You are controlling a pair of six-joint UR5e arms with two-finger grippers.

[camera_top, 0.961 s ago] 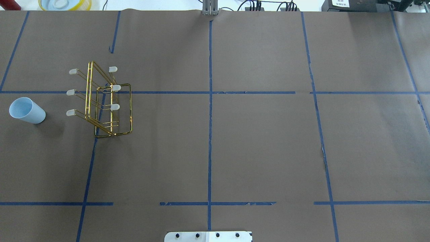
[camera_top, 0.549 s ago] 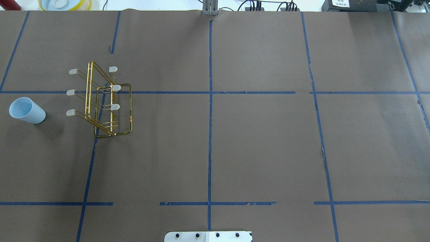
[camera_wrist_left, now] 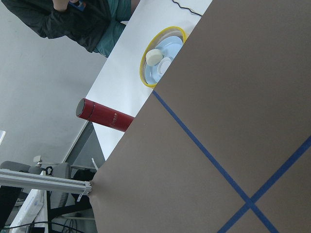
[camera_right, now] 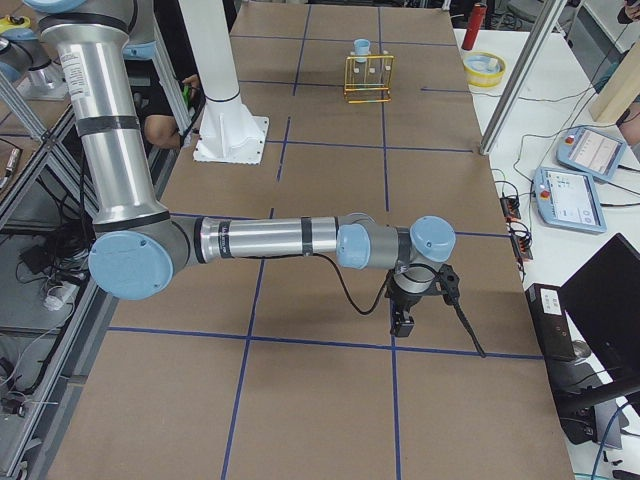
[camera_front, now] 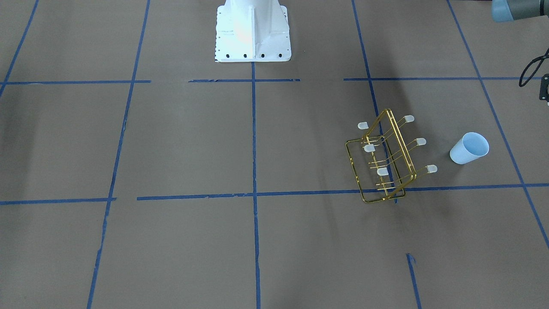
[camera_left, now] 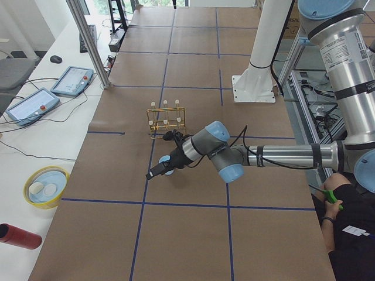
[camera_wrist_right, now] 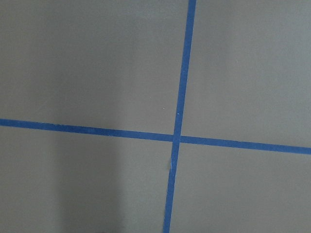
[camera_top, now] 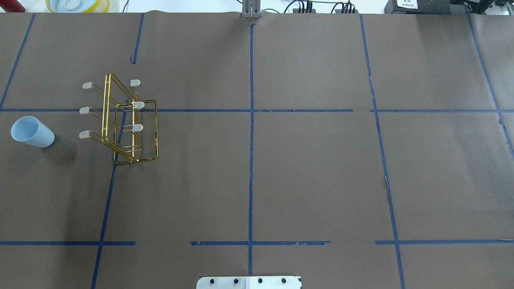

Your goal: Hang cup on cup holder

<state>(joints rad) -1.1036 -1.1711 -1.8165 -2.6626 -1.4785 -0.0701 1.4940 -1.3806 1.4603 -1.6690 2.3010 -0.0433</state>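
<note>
Cup (camera_top: pixel 32 132) showing pale blue, near-white, plain, close by left gripper (camera_left: pixel 155 172), itself showing black. Cup holder (camera_top: pixel 130 128), just beyond, gleaming gold, prong caps glowing translucent white. Table cover (camera_top: pixel 321 168) lying matte brown, blue tape lines (camera_top: pixel 250 160) running across as grid, two crossing under right gripper (camera_right: pixel 402 322), also showing black. Left arm (camera_left: pixel 281 155), right arm (camera_right: pixel 260 238) shining silver, joint caps showing light blue. Off left gripper's side: bowl (camera_wrist_left: pixel 163 60) showing yellow rim, pale-blue inside; cylinder (camera_wrist_left: pixel 104 116) showing red.
</note>
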